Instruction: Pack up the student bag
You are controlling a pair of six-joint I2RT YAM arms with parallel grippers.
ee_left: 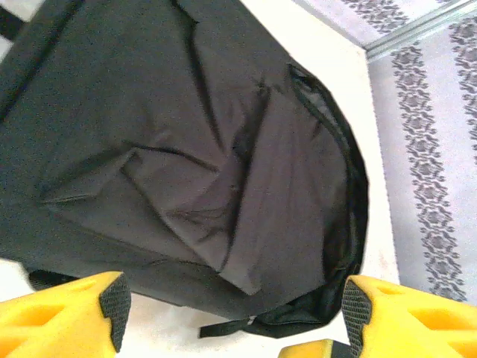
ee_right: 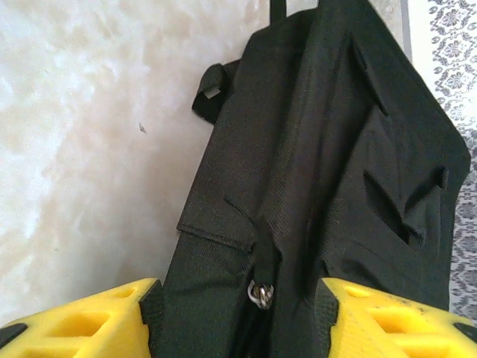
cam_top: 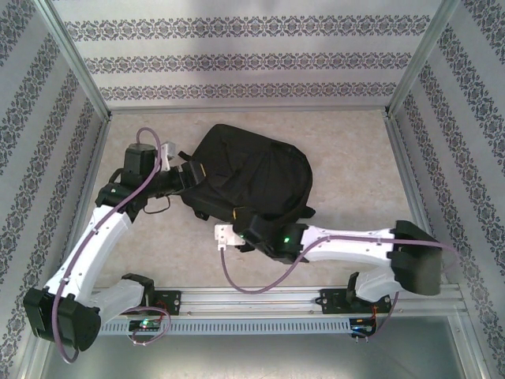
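Observation:
The student bag (cam_top: 264, 178), a large black soft backpack, lies flat in the middle of the table. My left gripper (cam_top: 192, 170) is at its left edge. In the left wrist view that gripper (ee_left: 232, 313) is open wide, its yellow fingers (ee_left: 74, 321) apart over the bag's (ee_left: 186, 149) lower edge and a loose strap (ee_left: 223, 327). My right gripper (cam_top: 239, 219) is at the bag's near edge. It (ee_right: 237, 317) stands open, straddling the bag's fabric (ee_right: 335, 149) and a metal zipper ring (ee_right: 261, 293) without pinching them.
Patterned walls and aluminium posts (cam_top: 79, 59) enclose the pale marbled table (cam_top: 355, 158). Bare table lies right of and behind the bag. A metal rail (cam_top: 260, 300) carrying both arm bases runs along the near edge.

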